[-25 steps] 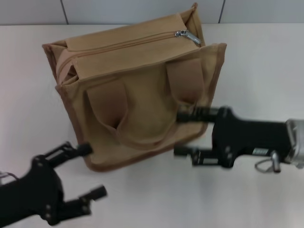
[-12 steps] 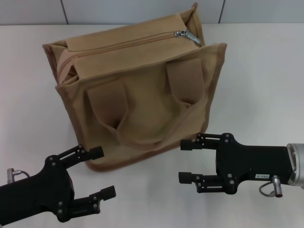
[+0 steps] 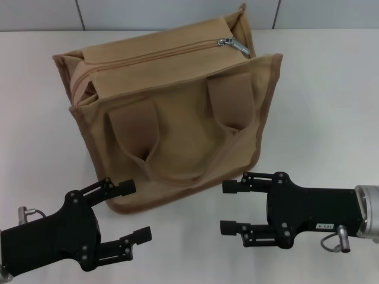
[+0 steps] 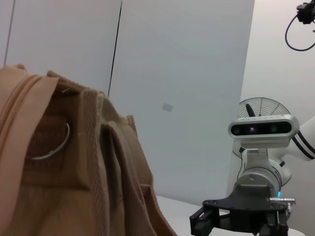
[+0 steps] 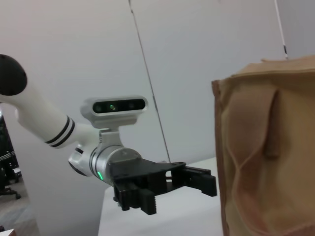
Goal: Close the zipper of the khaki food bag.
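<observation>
Starting at your left claw (image 3: 129,212), gaping empty near the khaki food bag (image 3: 177,130) standing mid-counter (image 3: 320,89): soft canvas buckles, so brace it, pinch the zipper pull (image 3: 233,44); your right claw (image 3: 232,206) gapes empty too.

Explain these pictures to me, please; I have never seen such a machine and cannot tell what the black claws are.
They are the two ends of a robot's arms. The head view looks down from the robot's head at a white table. On it stands a khaki bag with its zipper pull at the far right end of the top. The left gripper and right gripper are both open, near the bag's front and holding nothing. The other two pictures come from cameras on the wrists: each shows the bag close up and the opposite arm beyond it.
</observation>
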`<control>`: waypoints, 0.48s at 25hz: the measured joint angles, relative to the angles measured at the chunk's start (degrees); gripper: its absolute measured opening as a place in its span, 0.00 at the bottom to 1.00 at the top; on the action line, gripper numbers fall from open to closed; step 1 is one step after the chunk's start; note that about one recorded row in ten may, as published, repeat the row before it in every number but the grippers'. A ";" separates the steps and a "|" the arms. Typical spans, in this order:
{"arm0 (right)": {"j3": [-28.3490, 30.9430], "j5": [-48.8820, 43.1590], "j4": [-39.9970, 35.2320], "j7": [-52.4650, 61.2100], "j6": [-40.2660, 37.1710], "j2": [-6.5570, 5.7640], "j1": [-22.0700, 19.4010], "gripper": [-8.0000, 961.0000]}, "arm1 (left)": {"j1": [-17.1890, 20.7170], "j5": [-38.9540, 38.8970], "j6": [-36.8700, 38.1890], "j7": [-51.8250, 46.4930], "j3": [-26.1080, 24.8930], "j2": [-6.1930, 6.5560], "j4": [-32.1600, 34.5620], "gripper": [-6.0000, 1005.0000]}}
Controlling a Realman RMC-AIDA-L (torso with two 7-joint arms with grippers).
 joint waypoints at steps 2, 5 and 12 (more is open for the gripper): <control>-0.12 -0.03 0.51 -1.98 -0.90 0.01 0.02 0.75 | 0.08 -0.02 -0.11 0.04 0.01 -0.01 -0.12 0.84; -0.48 0.06 1.97 -6.28 -2.70 0.00 0.15 0.75 | 0.28 -0.18 0.16 0.13 0.05 -0.09 -0.22 0.84; -0.13 0.79 4.07 -8.10 -3.16 0.07 0.68 0.75 | -0.27 -0.40 0.72 0.39 0.24 -0.13 -1.59 0.84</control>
